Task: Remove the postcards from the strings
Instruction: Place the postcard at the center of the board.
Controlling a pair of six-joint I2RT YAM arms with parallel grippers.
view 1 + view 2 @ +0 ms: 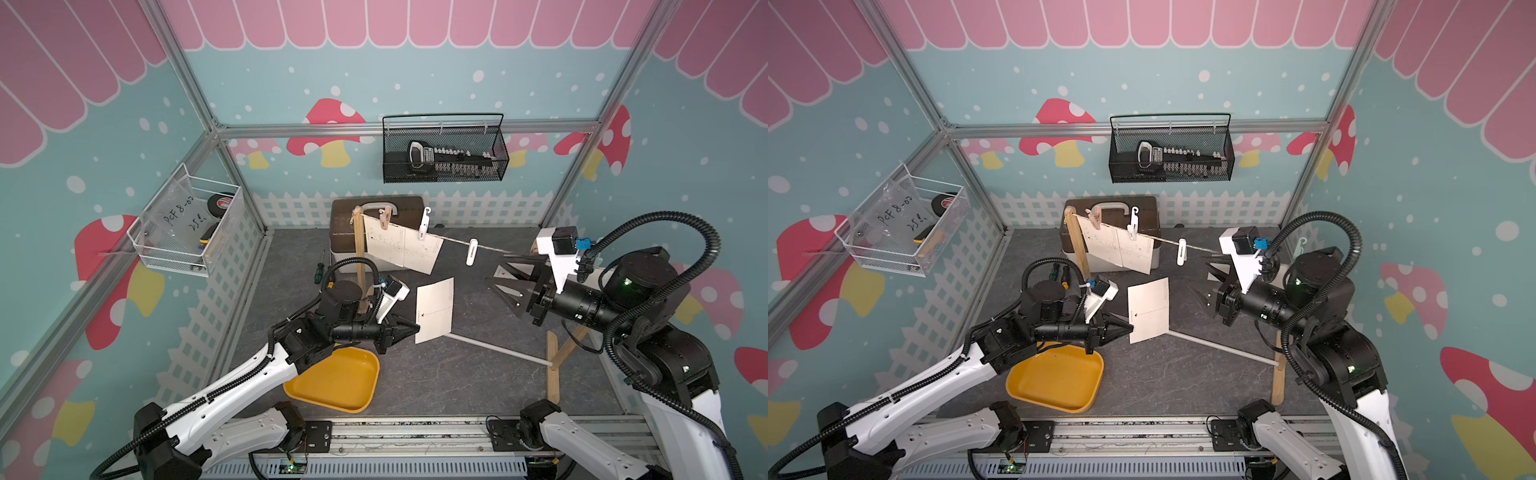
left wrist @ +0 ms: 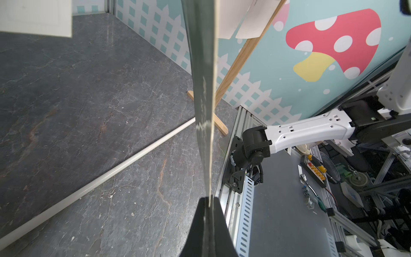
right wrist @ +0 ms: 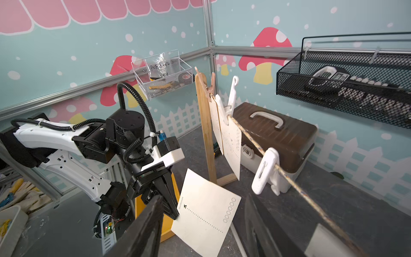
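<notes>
Left wrist view: the left gripper (image 2: 209, 201) is clamped on a freed postcard (image 2: 203, 66). Right wrist view: the right gripper (image 3: 202, 197) stands apart beside the string (image 3: 289, 175), where apparently two postcards (image 3: 231, 142) hang pegged. In a top view, hold the clamp until the postcard is over the yellow tray (image 1: 332, 380), the likely drop point.

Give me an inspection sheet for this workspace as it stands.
Surface: dark stone-look tabletop; white rod lying across it.
Job's things: held postcard off the twine; two pegged postcards still hanging.
Clutter: yellow tray, brown-lidded case, screwdriver, one empty white peg on the twine.
Grippers: left gripper shut on the held postcard's edge; right gripper open, holding nothing.
Cables: black corrugated conduit looped over each arm.
Surroundings: mushroom-print walls; black mesh basket and white wire basket hung on them.
</notes>
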